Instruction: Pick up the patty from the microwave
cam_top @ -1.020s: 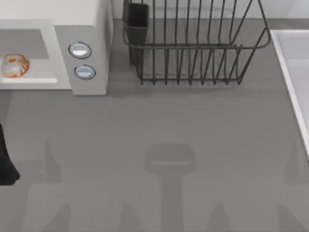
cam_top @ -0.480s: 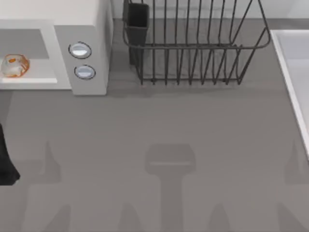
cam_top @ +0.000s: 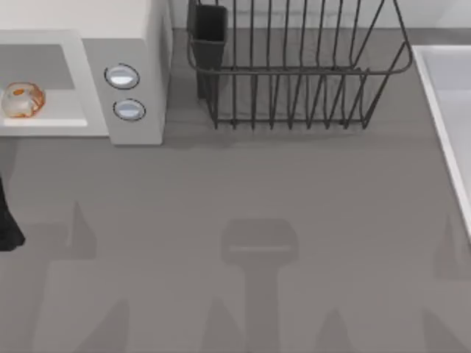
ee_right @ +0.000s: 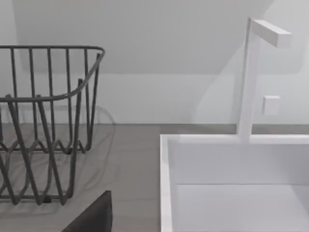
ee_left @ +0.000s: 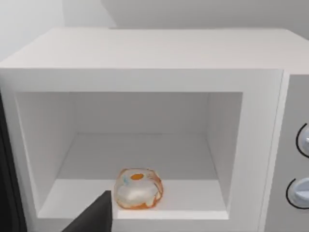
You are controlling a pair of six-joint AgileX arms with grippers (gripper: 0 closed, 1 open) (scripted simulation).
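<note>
The microwave [cam_top: 81, 81] stands at the far left of the grey counter [cam_top: 257, 191] and serves as the landmark here. Its door side is open toward the near edge, and the patty [cam_top: 22, 100] lies inside the cavity, close to the front lip of the cavity floor and near the middle of the opening's width. In the left wrist view the patty [ee_left: 138, 188] rests on the pale cavity floor, an orange-brown lump with glossy whitish patches, apart from both side walls of the microwave [ee_left: 145, 63].

In front of the microwave and to its left, at the counter's left edge, a dark part of the left arm [cam_top: 7, 224] reaches into the top view. One dark fingertip of the left gripper [ee_left: 94, 217] juts up in the left wrist view, just short of the patty and not touching it; whether its fingers are spread or closed cannot be told.

The two round knobs [cam_top: 124, 76] sit one above the other on the microwave's right front panel.

Right of the microwave, just beside it at the back of the counter, stands a black wire dish rack [cam_top: 294, 73] with a dark cup-like holder [cam_top: 208, 29] on its near-left corner.

Farther right of the microwave, past the rack, a white sink [cam_top: 449, 118] lies at the counter's right edge; the right wrist view shows the sink [ee_right: 231, 183] with a white faucet [ee_right: 251, 77] behind it and the rack [ee_right: 43, 125] next to it. A dark fingertip of the right gripper [ee_right: 94, 217] shows there, over the counter between rack and sink; the state of its fingers cannot be told.
</note>
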